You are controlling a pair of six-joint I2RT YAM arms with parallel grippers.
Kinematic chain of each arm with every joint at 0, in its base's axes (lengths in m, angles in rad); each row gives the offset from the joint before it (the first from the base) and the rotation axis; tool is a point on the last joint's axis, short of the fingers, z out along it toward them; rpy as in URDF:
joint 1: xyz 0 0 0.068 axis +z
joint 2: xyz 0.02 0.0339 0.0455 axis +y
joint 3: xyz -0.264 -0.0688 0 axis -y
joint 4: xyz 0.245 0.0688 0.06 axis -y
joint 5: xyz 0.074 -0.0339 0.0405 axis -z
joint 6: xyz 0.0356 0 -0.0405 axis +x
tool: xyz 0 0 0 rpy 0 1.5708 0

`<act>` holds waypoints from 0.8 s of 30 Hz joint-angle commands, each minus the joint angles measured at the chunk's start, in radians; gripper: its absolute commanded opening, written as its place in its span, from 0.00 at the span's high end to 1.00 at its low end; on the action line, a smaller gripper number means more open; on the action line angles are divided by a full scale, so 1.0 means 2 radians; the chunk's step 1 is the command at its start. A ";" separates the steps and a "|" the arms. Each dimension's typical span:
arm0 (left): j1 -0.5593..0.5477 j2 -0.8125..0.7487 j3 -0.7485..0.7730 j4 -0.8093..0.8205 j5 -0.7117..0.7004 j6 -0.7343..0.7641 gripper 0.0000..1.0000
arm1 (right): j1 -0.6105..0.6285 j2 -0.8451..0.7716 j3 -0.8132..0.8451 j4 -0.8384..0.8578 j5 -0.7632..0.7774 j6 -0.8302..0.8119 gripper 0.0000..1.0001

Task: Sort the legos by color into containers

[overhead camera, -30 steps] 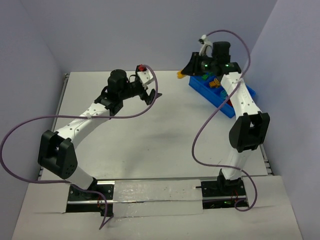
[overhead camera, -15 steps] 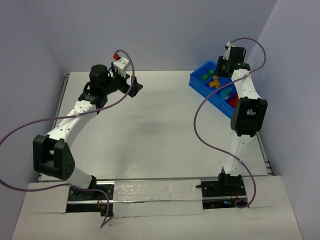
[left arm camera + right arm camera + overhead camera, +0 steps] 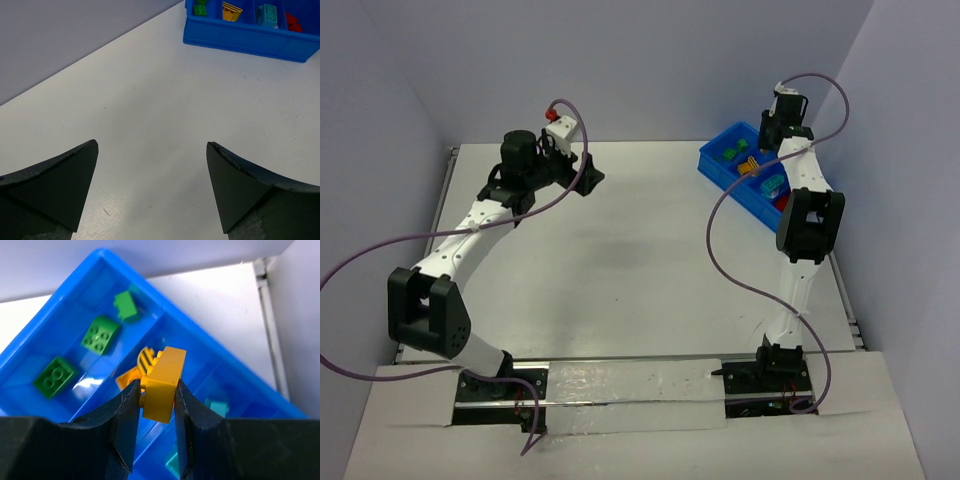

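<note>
The blue divided bin (image 3: 717, 168) stands at the far right of the table; it also shows in the left wrist view (image 3: 240, 37) and the right wrist view (image 3: 100, 270). My right gripper (image 3: 156, 390) is shut on a yellow brick (image 3: 162, 382) and holds it above the bin, over the compartment with an orange striped piece (image 3: 142, 362). Three green bricks (image 3: 100, 335) lie in the end compartment, light blue ones (image 3: 216, 406) in another. In the top view the right gripper (image 3: 772, 130) hangs over the bin's far side. My left gripper (image 3: 152, 145) is open and empty above bare table at the far left (image 3: 590, 178).
A red brick (image 3: 292, 22) lies in the bin's end compartment. The table's right edge rail (image 3: 267, 315) runs just beside the bin. Walls close in behind and to both sides. Purple cables loop from both arms.
The right arm swung from the bin's left side to over its far side, carrying the yellow brick. The left arm pulled back left, then held still.
</note>
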 commanded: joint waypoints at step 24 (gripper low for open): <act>0.016 0.015 0.034 -0.030 -0.014 -0.033 0.01 | -0.004 -0.016 0.016 0.007 -0.045 0.005 0.33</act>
